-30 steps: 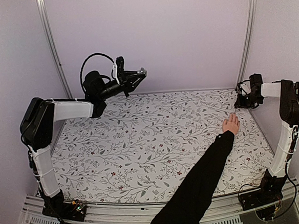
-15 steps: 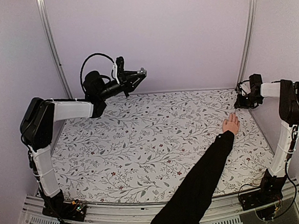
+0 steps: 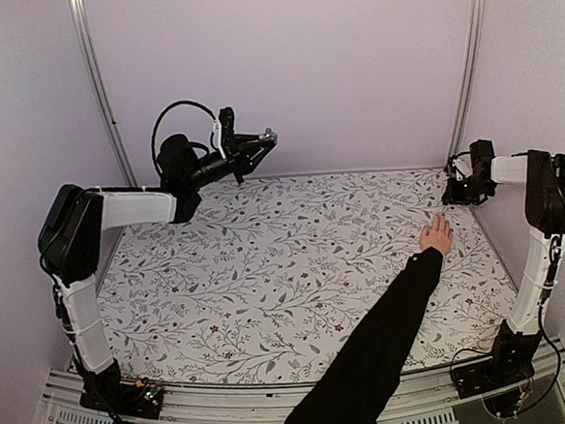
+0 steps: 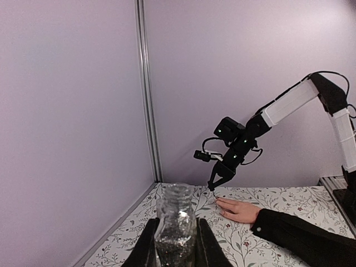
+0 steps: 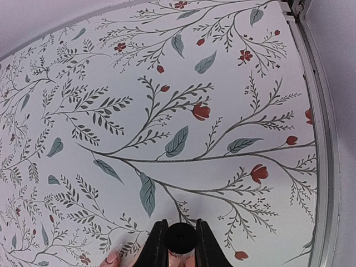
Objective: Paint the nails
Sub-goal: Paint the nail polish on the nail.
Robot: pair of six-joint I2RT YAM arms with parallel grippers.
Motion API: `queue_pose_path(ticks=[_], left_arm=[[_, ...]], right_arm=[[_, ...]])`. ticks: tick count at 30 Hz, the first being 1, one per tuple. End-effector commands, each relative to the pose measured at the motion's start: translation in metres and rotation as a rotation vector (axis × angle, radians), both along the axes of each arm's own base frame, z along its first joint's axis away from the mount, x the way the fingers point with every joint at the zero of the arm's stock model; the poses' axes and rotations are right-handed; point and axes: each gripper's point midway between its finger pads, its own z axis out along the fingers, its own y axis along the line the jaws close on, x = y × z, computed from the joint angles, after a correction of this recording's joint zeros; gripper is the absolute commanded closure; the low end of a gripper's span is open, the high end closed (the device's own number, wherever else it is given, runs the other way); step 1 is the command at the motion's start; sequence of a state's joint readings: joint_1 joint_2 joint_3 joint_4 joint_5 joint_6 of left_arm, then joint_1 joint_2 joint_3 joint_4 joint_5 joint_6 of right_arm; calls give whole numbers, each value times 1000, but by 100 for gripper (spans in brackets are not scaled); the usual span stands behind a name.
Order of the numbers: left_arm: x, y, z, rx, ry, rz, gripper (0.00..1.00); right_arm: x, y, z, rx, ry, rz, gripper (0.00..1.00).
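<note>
Diagonally across the floral table (image 3: pixel 219 275) lies a black sleeve (image 3: pixel 388 340), its long axis running from the near edge toward the far right corner. The left arm reaches out, raised at the far left, and the left end effector (image 4: pixel 177 233) pinches an upright glass bottle (image 4: pixel 176 203). The bare hand (image 3: pixel 436 234) rests flat, fingers pointing at the far wall. Close by the fingertips, the right end effector (image 5: pixel 179 231) is clamped on a small black cap (image 5: pixel 179 239), low beside the nails (image 5: pixel 114 257)
</note>
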State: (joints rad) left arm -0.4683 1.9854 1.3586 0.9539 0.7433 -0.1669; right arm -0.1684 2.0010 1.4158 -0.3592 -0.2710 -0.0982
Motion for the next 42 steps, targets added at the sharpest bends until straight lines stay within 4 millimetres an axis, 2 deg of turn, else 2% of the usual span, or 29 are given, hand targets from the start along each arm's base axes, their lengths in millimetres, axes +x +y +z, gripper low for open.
queue_pose_path(ticks=[1,17,22,26,30,42], left_arm=[[7,6,1,-15,-16,18,100],[11,8,0,-15,-14,24,100],[10,8,0,-16,-14,24,100],[9,8,0,-16,-13,22,100],[9,9,0,-16,-12,22,100],[3,9,3,-18,-16,16,100]], right_arm=[[7,2,2,-5,-7,10,100],[12,1,1,-9,-7,10,100],[16,0,12,-13,-26,9,100],[19,-1,29,-20,-57,8,100],[16,0,35,-22,-65,8,100],[2,4,27,-8,-48,15,100]])
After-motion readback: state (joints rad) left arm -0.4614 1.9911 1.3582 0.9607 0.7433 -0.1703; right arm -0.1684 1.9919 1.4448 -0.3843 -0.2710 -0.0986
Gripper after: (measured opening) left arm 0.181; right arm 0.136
